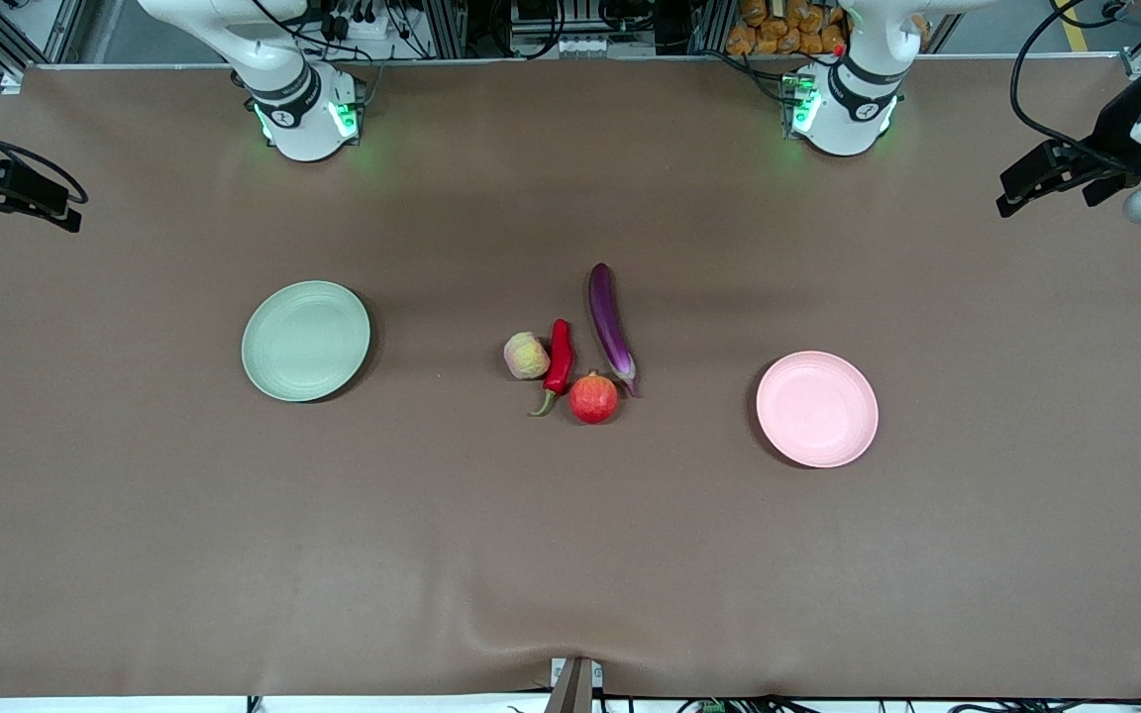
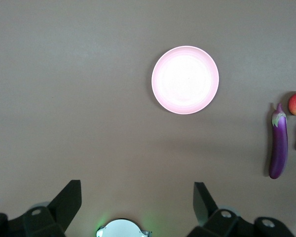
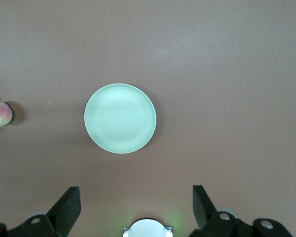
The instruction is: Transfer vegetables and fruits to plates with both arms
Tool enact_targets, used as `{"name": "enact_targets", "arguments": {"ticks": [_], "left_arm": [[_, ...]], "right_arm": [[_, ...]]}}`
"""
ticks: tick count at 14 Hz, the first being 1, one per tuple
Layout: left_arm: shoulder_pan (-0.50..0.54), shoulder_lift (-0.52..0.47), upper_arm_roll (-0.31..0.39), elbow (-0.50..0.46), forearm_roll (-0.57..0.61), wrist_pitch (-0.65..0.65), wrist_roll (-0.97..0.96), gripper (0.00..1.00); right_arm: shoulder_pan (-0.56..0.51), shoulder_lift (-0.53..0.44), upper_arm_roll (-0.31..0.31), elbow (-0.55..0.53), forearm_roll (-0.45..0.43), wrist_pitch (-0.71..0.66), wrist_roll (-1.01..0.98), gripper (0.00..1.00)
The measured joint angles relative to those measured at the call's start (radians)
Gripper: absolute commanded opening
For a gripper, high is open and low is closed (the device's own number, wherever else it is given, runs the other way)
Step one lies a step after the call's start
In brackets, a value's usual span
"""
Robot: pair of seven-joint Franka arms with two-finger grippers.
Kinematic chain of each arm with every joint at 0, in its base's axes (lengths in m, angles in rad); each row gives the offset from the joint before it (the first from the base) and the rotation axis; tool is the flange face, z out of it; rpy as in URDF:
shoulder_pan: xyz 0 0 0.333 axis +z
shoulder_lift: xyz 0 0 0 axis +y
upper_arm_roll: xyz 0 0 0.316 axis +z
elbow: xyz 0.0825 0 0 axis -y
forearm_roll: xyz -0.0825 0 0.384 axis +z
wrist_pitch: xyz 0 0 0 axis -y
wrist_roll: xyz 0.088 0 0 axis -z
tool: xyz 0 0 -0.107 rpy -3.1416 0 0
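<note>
Brown cloth covers the whole worktop (image 1: 135,515). From the front, a long glossy purple eggplant (image 1: 611,324), a curved red chili pepper (image 1: 558,363), a pale yellow-pink peach-like fruit (image 1: 526,356) and a red-orange pomegranate-like fruit (image 1: 593,398) cluster mid-table, well away from every edge. Both plates lie bare, so nothing is transferred yet.

The left wrist view shows the left gripper (image 2: 137,200) spread wide, high above the round matte pink plate (image 2: 185,79), near the left arm's end.

In the right wrist view the right gripper (image 3: 136,205) is likewise spread, above the round matte green plate (image 3: 120,118). Open cloth surrounds both plates.
</note>
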Motion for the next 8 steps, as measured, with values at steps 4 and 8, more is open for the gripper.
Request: {"name": "enact_targets", "arguments": {"ticks": [4, 8], "left_arm": [[0.0, 0.0, 0.0, 0.002, 0.0, -0.006, 0.0, 1.0], [0.0, 0.0, 0.0, 0.007, 0.002, -0.006, 0.0, 1.0]], "right_arm": [[0.0, 0.003, 0.0, 0.0, 0.0, 0.0, 0.0, 1.0], [0.0, 0.005, 0.001, 0.0, 0.0, -0.001, 0.0, 1.0]]}}
